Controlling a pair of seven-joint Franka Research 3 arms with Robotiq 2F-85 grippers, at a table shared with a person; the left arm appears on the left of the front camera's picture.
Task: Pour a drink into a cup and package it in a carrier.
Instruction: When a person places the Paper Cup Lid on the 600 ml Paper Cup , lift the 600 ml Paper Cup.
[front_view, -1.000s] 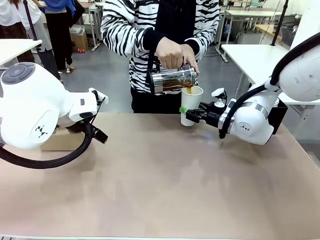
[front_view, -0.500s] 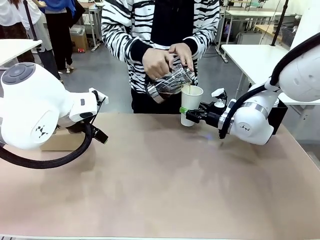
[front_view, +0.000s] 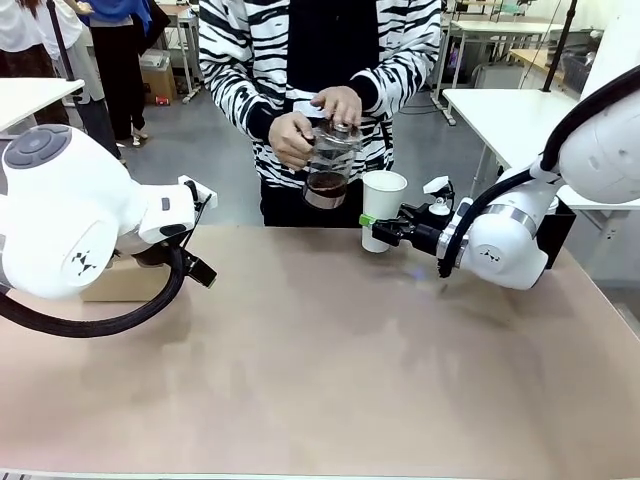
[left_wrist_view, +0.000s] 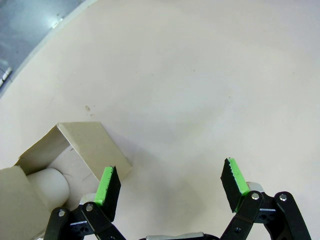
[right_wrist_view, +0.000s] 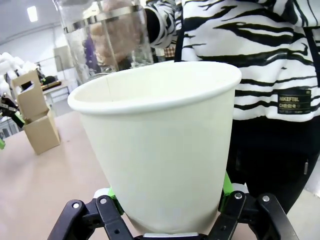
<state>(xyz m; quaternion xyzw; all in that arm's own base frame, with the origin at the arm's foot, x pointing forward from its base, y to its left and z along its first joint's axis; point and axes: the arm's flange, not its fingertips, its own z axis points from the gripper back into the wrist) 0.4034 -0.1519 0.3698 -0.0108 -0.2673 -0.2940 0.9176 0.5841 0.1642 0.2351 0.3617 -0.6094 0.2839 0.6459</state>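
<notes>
Left gripper (left_wrist_view: 170, 184) hangs over the bare table (left_wrist_view: 200, 75), jaws spread, nothing between them; carrier (left_wrist_view: 82, 147) sits just beside one finger, at the table's left. A person's hand (front_view: 291, 138) holds the jug (front_view: 330, 160) upright beyond the far edge, drink (front_view: 326, 186) low in it, just left of the cup (front_view: 383, 200). Right gripper (front_view: 375, 228) pinches the upright cup's lower wall.

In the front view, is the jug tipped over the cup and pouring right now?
No: the person holds the jug upright beside the cup, with the drink settled at its bottom.
</notes>
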